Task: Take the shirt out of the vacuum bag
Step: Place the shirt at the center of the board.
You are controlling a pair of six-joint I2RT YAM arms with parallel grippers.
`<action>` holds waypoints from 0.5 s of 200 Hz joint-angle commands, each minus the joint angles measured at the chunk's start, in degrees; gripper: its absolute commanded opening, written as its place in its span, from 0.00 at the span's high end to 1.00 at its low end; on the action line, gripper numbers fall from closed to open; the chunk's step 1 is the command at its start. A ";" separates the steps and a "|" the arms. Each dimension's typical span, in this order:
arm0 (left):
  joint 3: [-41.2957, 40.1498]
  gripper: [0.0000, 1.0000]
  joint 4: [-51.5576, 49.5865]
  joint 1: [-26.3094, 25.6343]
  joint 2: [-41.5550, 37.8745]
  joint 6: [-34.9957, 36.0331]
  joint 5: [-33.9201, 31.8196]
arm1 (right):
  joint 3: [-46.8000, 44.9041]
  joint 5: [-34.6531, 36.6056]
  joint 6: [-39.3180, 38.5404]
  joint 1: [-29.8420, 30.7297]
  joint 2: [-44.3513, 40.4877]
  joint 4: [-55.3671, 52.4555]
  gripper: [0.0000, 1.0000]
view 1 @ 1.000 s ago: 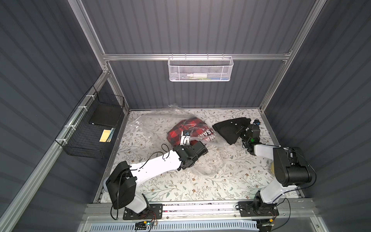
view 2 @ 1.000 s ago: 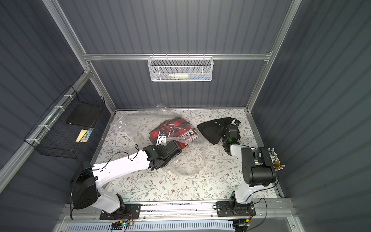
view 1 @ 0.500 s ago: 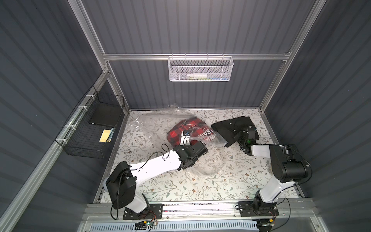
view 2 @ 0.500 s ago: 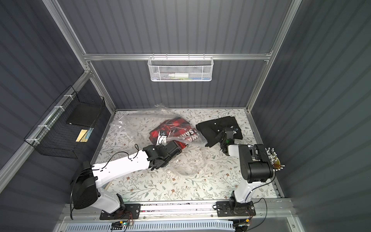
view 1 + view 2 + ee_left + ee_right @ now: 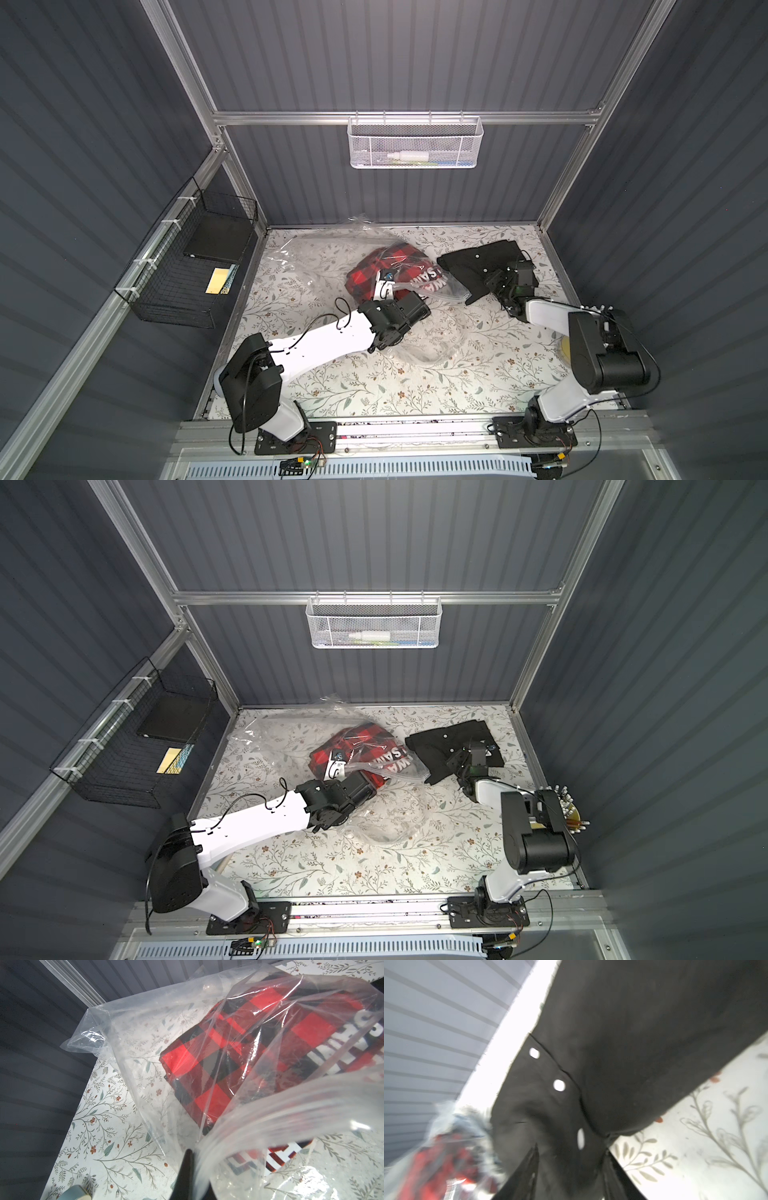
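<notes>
Floral-patterned worktop (image 5: 374,386) covers the floor of a grey, ribbed-walled cell. Near its middle the left gripper (image 5: 188,1153) is clamped tight on a fold of the vacuum bag (image 5: 145,1043). The clear film bunches out of the pinched fingertips and billows up in front of the wrist camera. Just beyond those jaws, inside the bag, lies the red plaid shirt (image 5: 207,1068), folded, with white lettering on the side toward the right edge. In both top views it sits at mid-worktop, somewhat toward the far edge, right ahead of the left wrist. From there the bag spreads crumpled and puffed toward the far left corner, and a loose loop of film sags toward the near edge. The right gripper (image 5: 571,1148) stands with its jaws parted, and the black shirt (image 5: 633,1043) with its white buttons fills the gap between the two fingers. Whether the pads touch the cloth I cannot tell. This black shirt lies outside the bag, near the far right corner, with its left end just beside the bag's right tip. On the back wall hangs a white mesh basket (image 5: 415,141), and on the left wall a black wire basket (image 5: 187,266).
</notes>
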 commanded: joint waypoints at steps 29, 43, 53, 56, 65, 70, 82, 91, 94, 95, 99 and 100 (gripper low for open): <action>1.83 1.00 0.40 0.52 0.65 0.36 0.65 | -2.08 6.62 -3.89 1.91 -15.10 -2.83 0.48; 2.20 1.00 0.56 0.54 1.04 0.35 1.09 | -2.41 7.95 -5.05 3.79 -19.24 -3.80 0.49; 2.50 1.00 0.69 0.56 1.26 0.38 1.35 | -2.36 9.96 -5.95 5.87 -22.80 -5.28 0.48; 2.58 1.00 0.73 0.56 1.32 0.37 1.30 | -2.42 10.44 -6.29 6.55 -23.83 -5.55 0.48; 2.94 1.00 0.74 0.51 1.51 0.46 1.68 | -2.91 11.43 -6.97 8.64 -26.50 -6.11 0.49; 3.15 1.00 0.84 0.54 1.53 0.50 1.83 | -3.31 11.48 -7.09 9.83 -28.06 -6.44 0.48; 3.35 1.00 1.23 0.55 1.62 0.53 2.40 | -4.65 10.70 -6.38 12.45 -31.44 -7.01 0.49; 3.28 1.00 1.69 0.57 1.67 0.64 2.93 | -6.21 9.22 -5.47 14.29 -33.75 -6.83 0.49; 3.27 1.00 1.82 0.57 1.63 0.77 3.20 | -6.66 8.80 -5.01 14.92 -34.49 -6.76 0.49; 3.27 1.00 1.89 0.53 1.63 0.79 3.25 | -6.89 8.63 -4.91 15.21 -34.77 -6.67 0.49; 3.27 1.00 2.01 0.54 1.67 0.76 3.44 | -7.70 7.97 -4.30 16.19 -35.61 -6.51 0.49; 3.27 1.00 2.03 0.56 1.69 0.78 3.50 | -7.94 7.77 -4.11 16.36 -35.94 -6.41 0.50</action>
